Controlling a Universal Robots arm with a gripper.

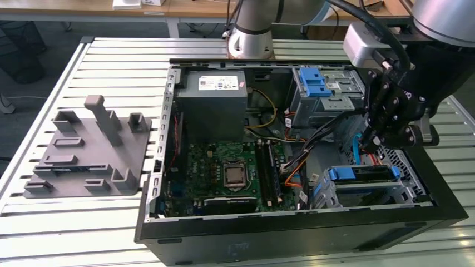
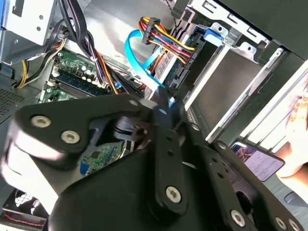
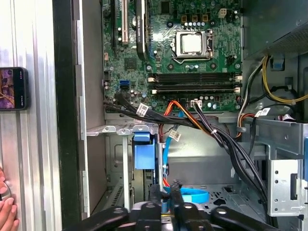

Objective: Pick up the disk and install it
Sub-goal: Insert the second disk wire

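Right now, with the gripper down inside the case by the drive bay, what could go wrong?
The gripper sits among loose wiring: the blue cable and the multicoloured power bundle lie close and could snag. A hand rests on the table beside the case, near the arm's working area.

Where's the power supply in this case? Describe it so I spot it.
Look inside the open black computer case, at the corner nearest the robot arm base. The big grey metal power-supply box sits there beside the green motherboard; it carries a white sticker.
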